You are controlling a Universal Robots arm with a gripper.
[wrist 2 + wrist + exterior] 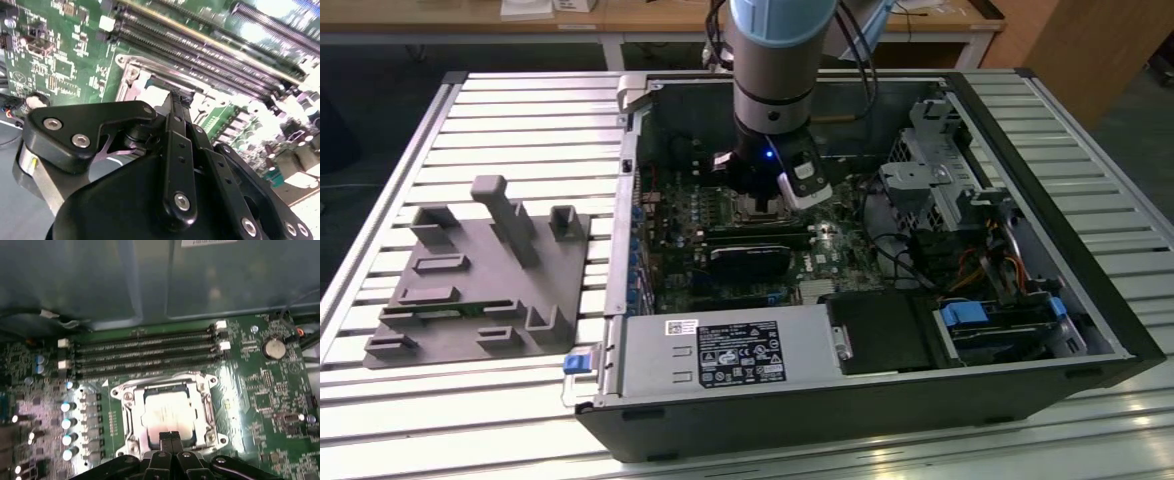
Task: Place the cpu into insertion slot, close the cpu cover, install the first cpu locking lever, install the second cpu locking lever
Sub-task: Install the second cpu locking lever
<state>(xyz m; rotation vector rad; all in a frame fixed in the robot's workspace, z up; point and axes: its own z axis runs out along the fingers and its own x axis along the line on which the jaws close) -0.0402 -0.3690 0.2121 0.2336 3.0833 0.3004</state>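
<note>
Dim case interior; glare on green board (235, 390); bg soft.

Pale silvery cpu (167, 416), silvery-grey cpu cover (131, 416), green motherboard (260, 390)

In the exterior view the arm (774, 90) hides the insertion slot (757, 208) almost wholly. In the second wrist view the gripper (176, 95) covers most of the cpu cover (131, 80). In the first wrist view the gripper (170, 436) blocks the cpu (167, 414) at one edge, and the levers can be made out.
</note>
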